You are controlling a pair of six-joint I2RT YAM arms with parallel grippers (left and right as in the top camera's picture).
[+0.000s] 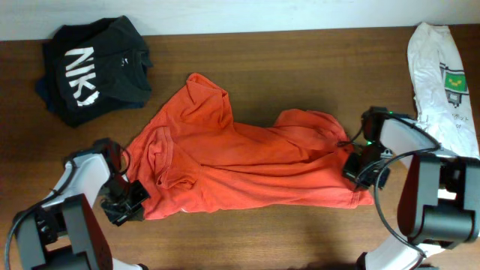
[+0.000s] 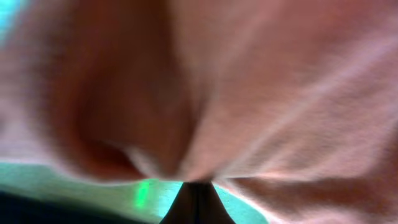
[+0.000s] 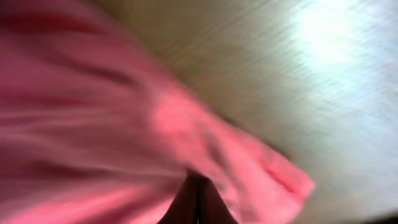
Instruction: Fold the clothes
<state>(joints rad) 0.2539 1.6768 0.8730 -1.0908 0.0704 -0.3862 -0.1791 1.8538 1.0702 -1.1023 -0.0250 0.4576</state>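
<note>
T-shirt point(image 1: 247, 161), orange-red, pinched at two points. At its 8 o'clock corner: left gripper point(image 1: 135, 199), jaws closed tight on the cloth. Left wrist view: fingers point(image 2: 191, 205) meeting in a point, blurred pinkish folds bunched directly above. At the shirt's 4 o'clock edge: right gripper point(image 1: 354, 169), likewise clamped on fabric. Right wrist view: fingertips point(image 3: 198, 204) together, a corner of cloth trailing off toward 4 o'clock over bare wood. Between the two grips: shirt lying crumpled and crosswise at the centre of the table point(image 1: 300, 60), one flap pointing to 12 o'clock. Further out: black garment point(image 1: 94, 67) with white lettering, bunched at the table's 10 o'clock, near the shirt. White garment point(image 1: 439, 75) with small green print at the table's 2 o'clock.
</note>
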